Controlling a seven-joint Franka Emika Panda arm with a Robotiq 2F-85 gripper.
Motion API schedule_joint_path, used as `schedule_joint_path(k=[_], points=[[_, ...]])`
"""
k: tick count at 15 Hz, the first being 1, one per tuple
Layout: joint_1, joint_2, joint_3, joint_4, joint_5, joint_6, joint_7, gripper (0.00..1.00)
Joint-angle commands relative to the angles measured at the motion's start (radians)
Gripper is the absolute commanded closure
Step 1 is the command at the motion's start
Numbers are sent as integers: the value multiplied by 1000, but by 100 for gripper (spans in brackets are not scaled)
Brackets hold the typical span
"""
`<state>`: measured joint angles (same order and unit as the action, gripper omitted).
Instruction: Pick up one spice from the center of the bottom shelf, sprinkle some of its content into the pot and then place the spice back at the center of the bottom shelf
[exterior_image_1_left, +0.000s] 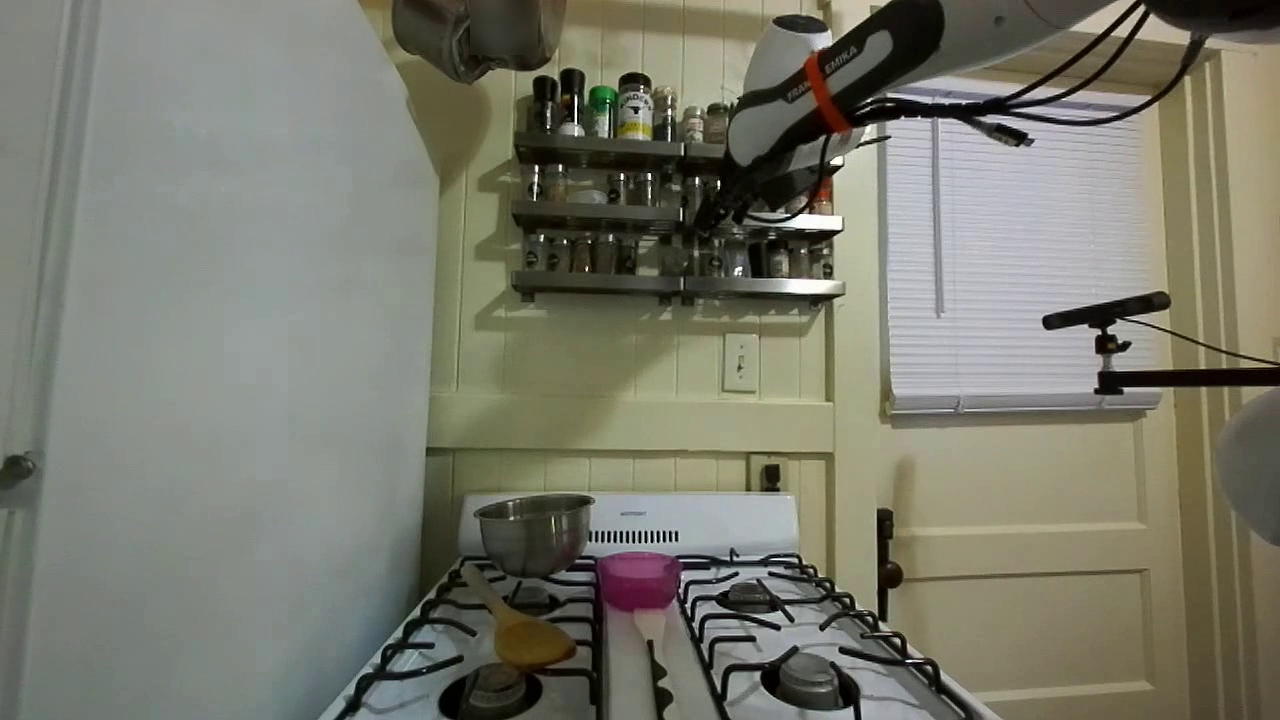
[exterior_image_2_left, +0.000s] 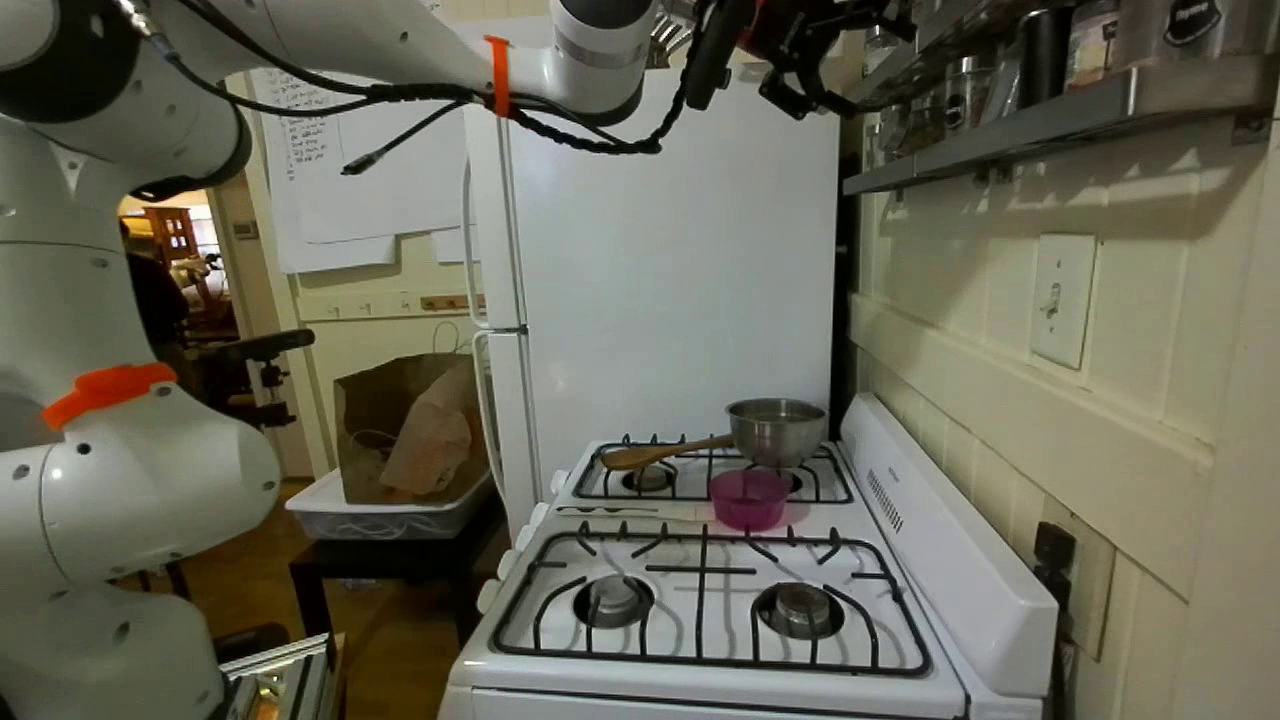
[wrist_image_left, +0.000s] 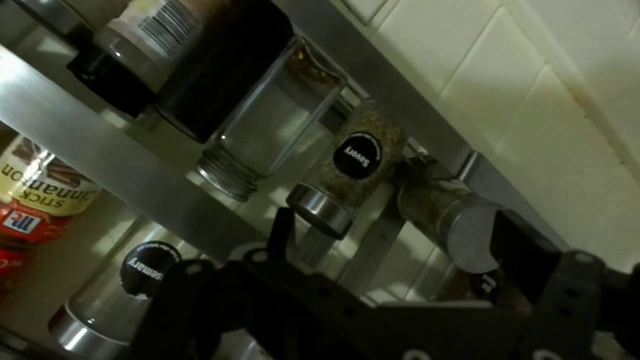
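Observation:
The pot (exterior_image_1_left: 535, 537) is a shiny silver vessel on the stove's back burner, and it shows in both exterior views (exterior_image_2_left: 778, 432). The bottom shelf (exterior_image_1_left: 600, 284) is a long dark metal rail with small jars. My gripper (wrist_image_left: 394, 224) is open and empty in front of the shelf's centre; it also shows in an exterior view (exterior_image_1_left: 716, 215). In the wrist view, a silver-lidded spice jar (wrist_image_left: 435, 212) leans with its lid towards me, close to the right finger. Whether they touch I cannot tell. The "Savory" jar (wrist_image_left: 370, 155) stands beside it, nearer the left finger.
A clear square jar (wrist_image_left: 280, 120) and a dark jar stand past the Savory jar. The middle shelf (exterior_image_1_left: 600, 216) with more jars is just above. A pink cup (exterior_image_1_left: 638, 582) and a wooden spoon (exterior_image_1_left: 530, 640) lie on the stove. The fridge (exterior_image_2_left: 680, 260) stands beside it.

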<state>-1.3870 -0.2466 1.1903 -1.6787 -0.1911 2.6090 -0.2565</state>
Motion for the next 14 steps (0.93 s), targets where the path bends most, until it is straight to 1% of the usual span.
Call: schedule_joint_path(k=[1, 4, 6, 7, 8, 9, 11, 12, 13, 14], points=[[236, -39, -202, -7, 136, -141, -260, 0], [420, -156, -389, -48, 288, -271, -486, 0], [516, -235, -492, -80, 340, -377, -604, 0], [549, -280, -531, -102, 338, -430, -643, 0], [696, -269, -634, -118, 217, -472, -612, 0], [755, -290, -677, -133, 158, -517, -615, 0], [913, -298, -770, -147, 22, -620, -602, 0], [993, -293, -815, -151, 18, -674, -633, 0], [1074, -289, -871, -166, 98, -656, -652, 0], [1136, -240, -899, -118, -50, -649, -529, 0]])
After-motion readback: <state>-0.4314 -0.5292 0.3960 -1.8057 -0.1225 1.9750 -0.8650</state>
